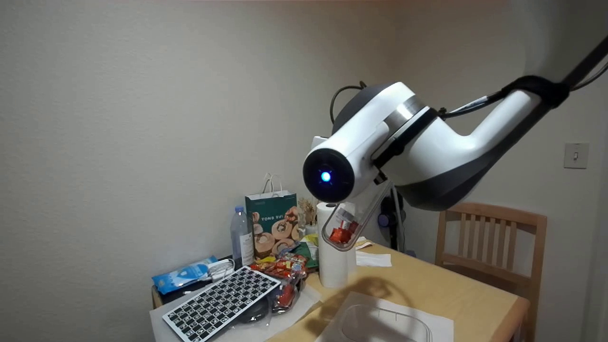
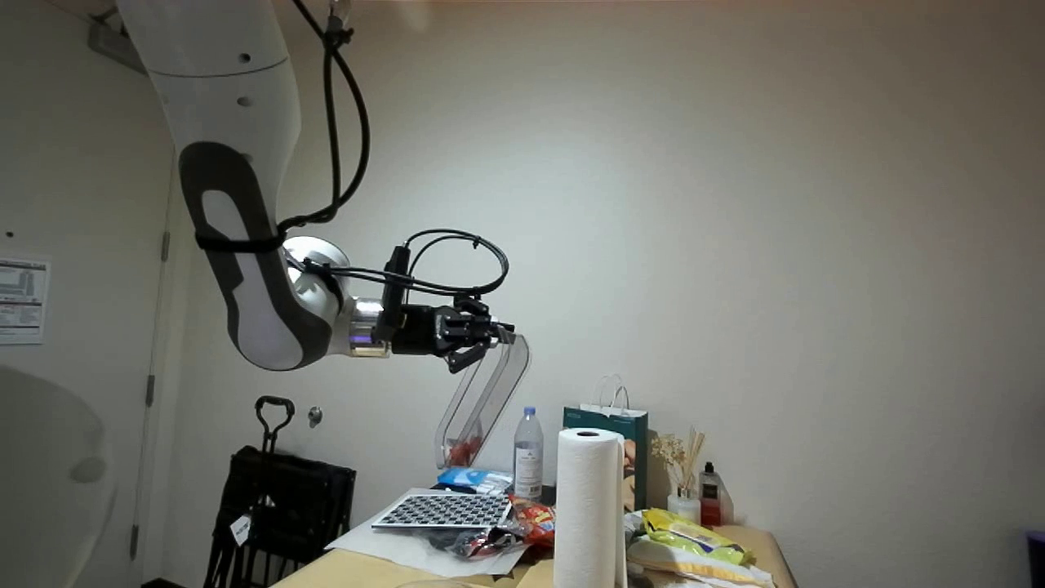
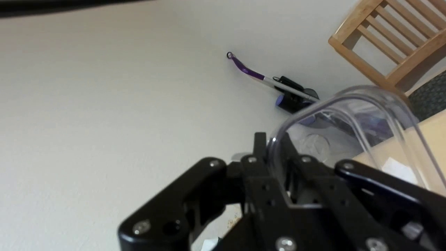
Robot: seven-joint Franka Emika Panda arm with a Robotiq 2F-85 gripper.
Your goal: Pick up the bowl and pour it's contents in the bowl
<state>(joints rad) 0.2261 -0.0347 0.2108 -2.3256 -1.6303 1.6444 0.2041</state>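
Arm (image 2: 261, 327): extended, wrist near level as seen in an exterior view.

Table (image 1: 456, 289): pale wood, with a white sheet (image 1: 441, 327) lying on it.

Receiving bowl (image 1: 389, 312): clear plastic, on the sheet, partly cut off at the bottom of that view.

Held bowl (image 2: 494, 400): also clear; up in the air, steeply tilted, hanging from its upper end, well apart from the table. Whether it stands squarely over the receiving bowl, cannot tell.

Jaws: clamped on the held bowl's edge; in the wrist view its wall runs between them.

Red pieces (image 1: 341, 235): gathered at the held bowl's low end, visible in both exterior views.

Step in hand (judgement): pick-up done, pour being lined up or at its start; contents not yet delivered.

Next move, as I read it: bring the low end over the receiving bowl, near its rim, then increase the tilt until the pieces slide out. Grip must be firm: a smooth, thin wall pinched at one end may twist as the load shifts.
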